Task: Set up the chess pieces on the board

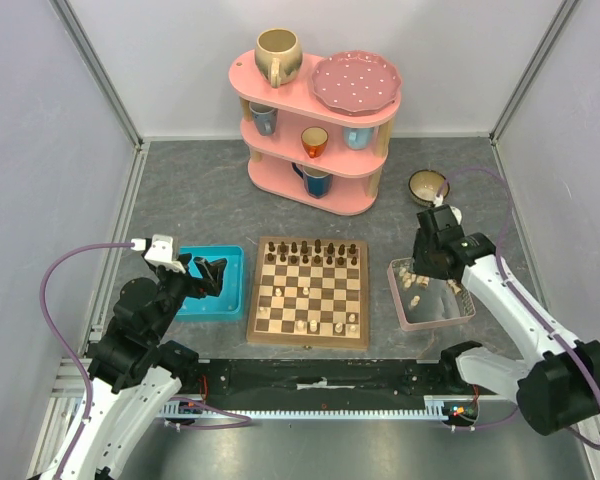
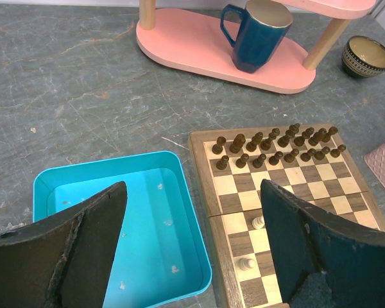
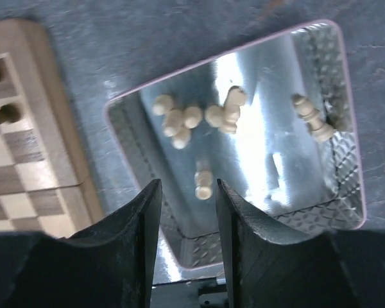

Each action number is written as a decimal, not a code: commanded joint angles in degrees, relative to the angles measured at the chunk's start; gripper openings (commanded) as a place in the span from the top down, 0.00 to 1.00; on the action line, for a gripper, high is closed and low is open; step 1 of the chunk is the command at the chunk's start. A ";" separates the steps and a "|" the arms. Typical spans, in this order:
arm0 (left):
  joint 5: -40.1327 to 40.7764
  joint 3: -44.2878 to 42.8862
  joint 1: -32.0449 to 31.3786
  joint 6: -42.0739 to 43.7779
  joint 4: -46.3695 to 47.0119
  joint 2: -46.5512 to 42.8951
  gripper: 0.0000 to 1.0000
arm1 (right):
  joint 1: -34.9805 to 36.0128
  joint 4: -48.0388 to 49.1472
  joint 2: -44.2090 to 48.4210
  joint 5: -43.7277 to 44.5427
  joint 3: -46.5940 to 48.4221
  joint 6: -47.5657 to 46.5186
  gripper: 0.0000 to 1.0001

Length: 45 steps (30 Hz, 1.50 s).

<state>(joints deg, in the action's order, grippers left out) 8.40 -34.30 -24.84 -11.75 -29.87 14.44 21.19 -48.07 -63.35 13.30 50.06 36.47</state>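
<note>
Right gripper [image 3: 188, 192] jaws: narrow gap, empty.
Left gripper [image 2: 192, 192] jaws: wide, empty.
Chess pieces [image 3: 204, 183]: about nine in clear tray [image 3: 343, 167], one just past right tips.
Board [image 2: 305, 174]: by left jaws; sixteen dark chessmen [image 2: 260, 159].

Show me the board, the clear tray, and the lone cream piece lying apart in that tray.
board [image 1: 306, 343]: top view, near border.
clear tray [image 3: 340, 179]: right wrist view, textured right wall.
cream piece [image 3: 204, 183]: right wrist view, its middle.
</note>
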 commanded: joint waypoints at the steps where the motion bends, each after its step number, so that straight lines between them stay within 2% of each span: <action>1: -0.41 0.12 0.06 -0.21 2.36 -0.29 0.10 | -7.47 4.20 -1.51 -4.94 -2.59 -6.23 0.54; 5: -0.41 0.20 0.06 -0.21 2.27 -0.29 0.10 | -12.48 6.85 -4.06 -8.20 -4.53 -8.08 0.57; 10: -0.41 0.12 0.06 -0.21 2.36 -0.20 0.10 | -15.03 9.75 -5.99 -10.31 -6.12 -9.57 0.62; 15: -0.49 0.12 0.05 -0.29 2.36 -0.37 0.10 | -16.35 11.07 -8.01 -11.19 -6.21 -10.28 0.64; 27: -0.41 0.20 -0.03 -0.21 2.36 -0.64 0.10 | -18.29 13.88 -11.35 -9.96 -5.85 -10.28 0.64; 33: -0.32 0.20 -0.03 -0.21 2.44 -0.72 0.10 | -20.22 15.02 -11.97 -9.08 -6.12 -9.49 0.56; 45: -0.23 0.20 -0.12 -0.21 2.36 -0.90 0.10 | -20.93 17.40 -16.36 -10.48 -6.73 -9.13 0.56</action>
<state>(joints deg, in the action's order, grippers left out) 8.40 -34.30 -24.86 -11.75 -29.87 14.11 0.47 -32.99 -78.65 3.25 43.86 27.20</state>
